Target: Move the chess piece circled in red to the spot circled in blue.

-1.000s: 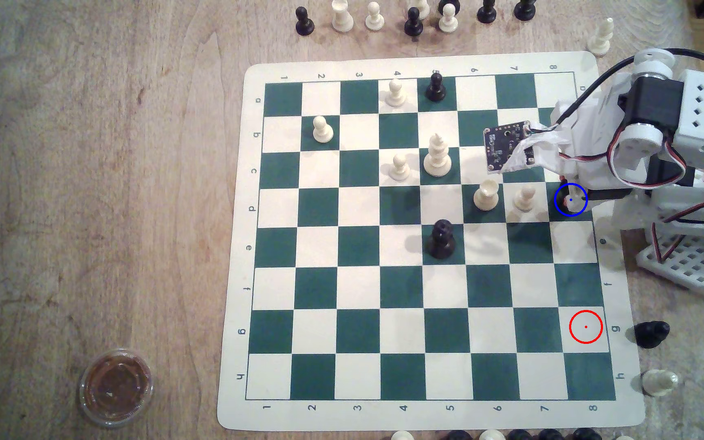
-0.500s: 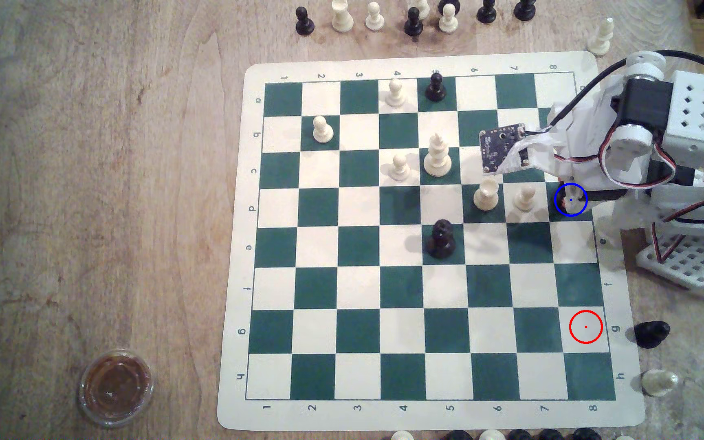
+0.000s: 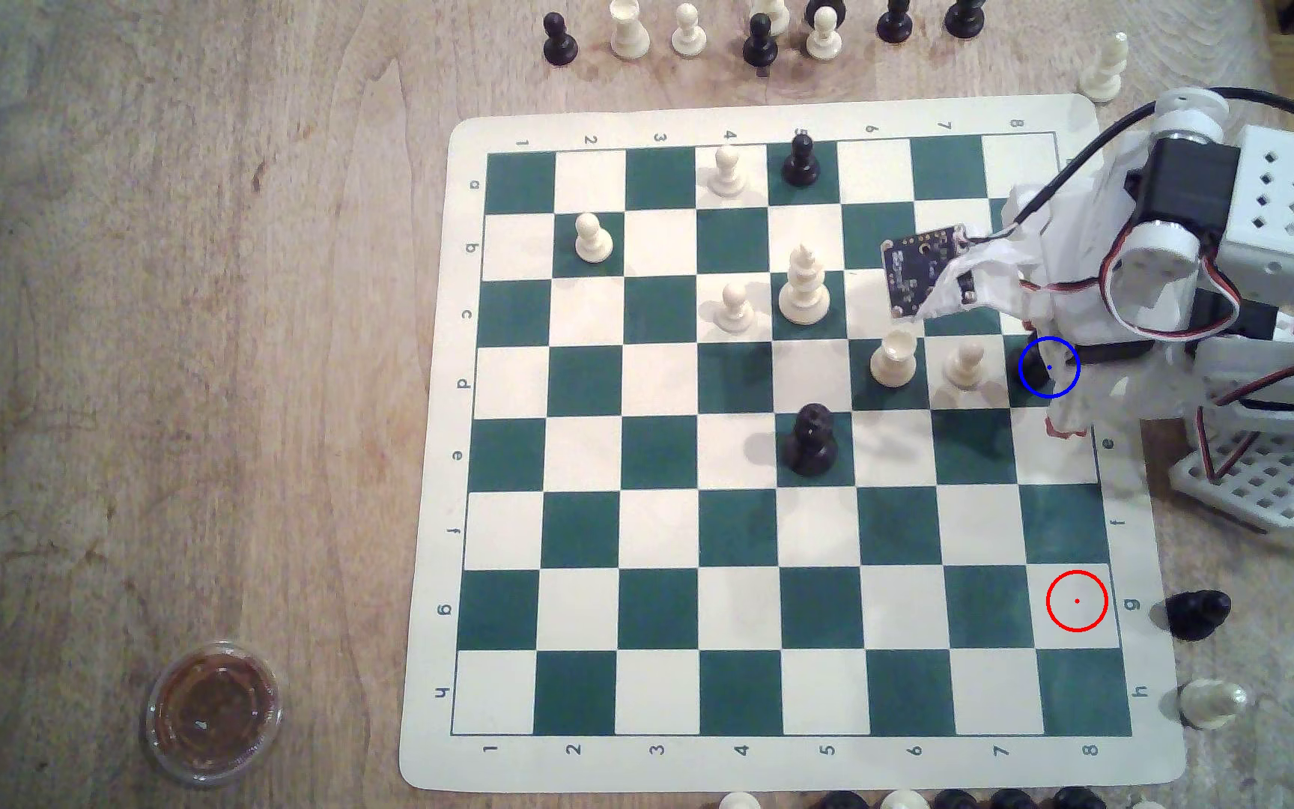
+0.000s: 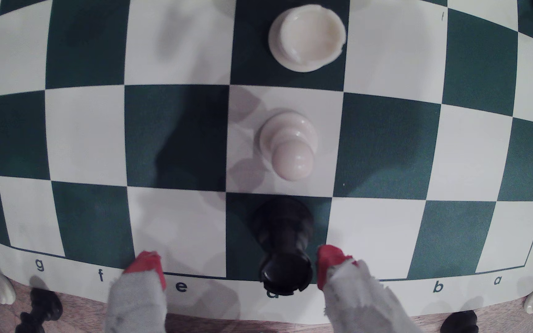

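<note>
The black rook-like chess piece (image 4: 284, 243) stands upright on the dark green edge square of row d, column 8 (image 4: 239, 230), inside the blue circle in the exterior view (image 3: 1037, 365). My gripper (image 4: 239, 265) is open around it. One red-tipped finger (image 4: 332, 261) is close beside the rook's rim, and whether it touches cannot be told. The other finger (image 4: 146, 264) hangs well apart over the cream square of row e. In the exterior view the gripper (image 3: 1052, 381) hangs over that square (image 3: 1017, 393). The red-circled cream square (image 3: 1076, 600) holds no piece.
A white pawn (image 3: 964, 364) and a white rook (image 3: 893, 359) stand in the same row right beside the spot. A tall black piece (image 3: 811, 439) is mid-board. Off the mat's right edge lie a black piece (image 3: 1196, 614) and a white one (image 3: 1212, 702).
The jaws have spread apart: one finger swung out over the row e square and the rook now stands free on the dark square. The arm itself barely shifted.
</note>
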Robot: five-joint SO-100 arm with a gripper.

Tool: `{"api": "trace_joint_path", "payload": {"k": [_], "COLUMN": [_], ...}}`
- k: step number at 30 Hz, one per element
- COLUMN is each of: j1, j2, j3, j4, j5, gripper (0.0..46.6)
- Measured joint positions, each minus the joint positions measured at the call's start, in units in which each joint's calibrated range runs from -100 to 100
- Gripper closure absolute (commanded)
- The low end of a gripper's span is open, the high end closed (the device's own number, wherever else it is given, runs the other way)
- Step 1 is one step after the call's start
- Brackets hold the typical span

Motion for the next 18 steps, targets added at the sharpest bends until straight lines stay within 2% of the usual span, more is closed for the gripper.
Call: {"api": "trace_joint_path", "payload": {"k": [3, 4, 5, 9, 10, 12, 14, 15, 18], "j1": [0.9, 1.0, 1.0, -0.6, -1.8, -4.6, -6.3, -8.3, -10.7], "j2": [-1.5, -2.3, -3.4, -7.6, -8.5, -11.1, -13.4, -16.3, -20.4], "j3": [-1.3, -1.6, -3.0, -10.2, -11.2, -12.7, -11.8, -8.9, -3.7], "j4": [0.6, 0.9, 1.9, -0.5, -2.3, -8.4, -12.6, -20.2, -37.0], "j5": [0.3, 0.4, 0.5, 0.0, -0.5, -2.0, -3.2, -4.2, -5.0], "gripper": [21.9, 28.9, 40.5, 42.3, 46.4, 46.4, 46.4, 46.4, 46.4]}}
